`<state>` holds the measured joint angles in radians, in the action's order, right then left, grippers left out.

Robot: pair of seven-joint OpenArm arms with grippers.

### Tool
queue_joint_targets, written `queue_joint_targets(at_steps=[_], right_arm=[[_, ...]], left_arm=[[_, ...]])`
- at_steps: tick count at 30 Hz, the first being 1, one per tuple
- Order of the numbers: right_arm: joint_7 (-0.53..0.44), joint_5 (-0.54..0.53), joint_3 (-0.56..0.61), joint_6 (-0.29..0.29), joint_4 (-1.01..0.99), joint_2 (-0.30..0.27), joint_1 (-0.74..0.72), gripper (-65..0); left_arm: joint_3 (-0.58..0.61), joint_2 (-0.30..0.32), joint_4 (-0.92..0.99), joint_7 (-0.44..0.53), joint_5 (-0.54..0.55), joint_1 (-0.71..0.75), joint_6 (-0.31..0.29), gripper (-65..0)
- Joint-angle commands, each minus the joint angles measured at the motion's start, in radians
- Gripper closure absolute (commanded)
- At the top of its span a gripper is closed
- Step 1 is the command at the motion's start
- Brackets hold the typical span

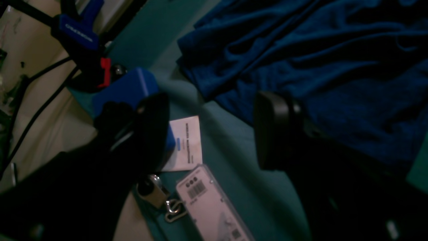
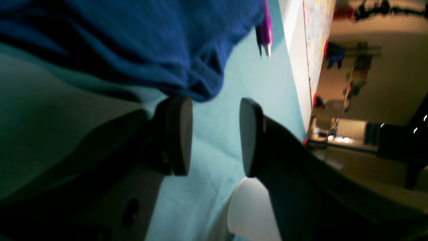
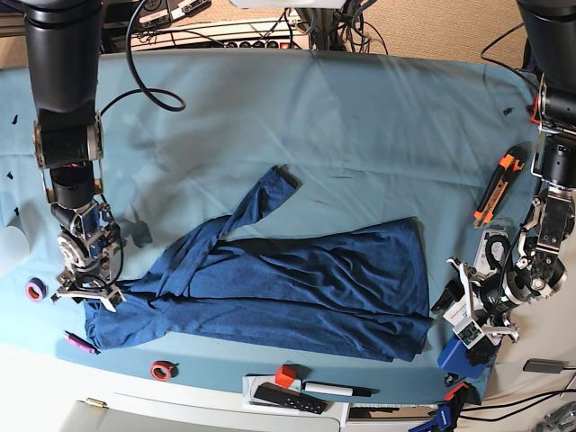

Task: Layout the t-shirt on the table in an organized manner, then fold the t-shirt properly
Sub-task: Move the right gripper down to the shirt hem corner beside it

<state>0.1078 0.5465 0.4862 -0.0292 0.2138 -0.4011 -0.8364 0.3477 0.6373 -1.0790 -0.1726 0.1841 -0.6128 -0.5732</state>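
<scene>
Right gripper, jaws parted and empty, hovers just off the t-shirt sleeve end on the table; its wrist view and the base view show a purple pen, while left gripper gapes beside the hem.

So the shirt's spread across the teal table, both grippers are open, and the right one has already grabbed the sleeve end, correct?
Not quite. The right gripper holds nothing: the right wrist view shows bare teal cloth between its open jaws, with the t-shirt edge just beyond the fingertips. The rest stands: the shirt lies across the table and the left gripper is open too.
</scene>
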Motion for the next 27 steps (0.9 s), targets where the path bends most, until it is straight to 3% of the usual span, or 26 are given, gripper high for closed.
queue_joint_targets(at_steps=[1,13,21,23,26,27], right_arm=[[-0.01,-0.008,-0.003,-0.008,0.012,-0.014,-0.039,-23.7],[-0.076,-0.068,-0.003,0.107,0.012,-0.023,-0.039,-23.7],[-0.09,-0.072,-0.003,0.107,0.012,-0.023,-0.039,-23.3],[-0.093,-0.092,-0.003,0.107,0.012,-0.023,-0.039,-17.8],[-0.093,-0.093,-0.003,0.106,0.012,-0.023,-0.039,-0.4],[-0.093,-0.093,-0.003,0.098,0.012,-0.023,-0.039,0.0]], left_arm=[[-0.01,0.014,-0.013,0.022,0.01,-0.036,0.008,-36.9],[-0.01,0.014,-0.013,0.022,0.01,-0.036,0.009,-36.9],[-0.01,0.014,-0.013,0.012,0.01,-0.036,0.009,-36.9],[-0.01,0.014,-0.013,0.012,0.01,-0.036,0.009,-36.9],[-0.01,0.014,-0.013,0.012,0.01,-0.036,0.009,-36.9],[-0.01,0.014,-0.013,0.012,0.01,-0.036,0.009,-36.9]])
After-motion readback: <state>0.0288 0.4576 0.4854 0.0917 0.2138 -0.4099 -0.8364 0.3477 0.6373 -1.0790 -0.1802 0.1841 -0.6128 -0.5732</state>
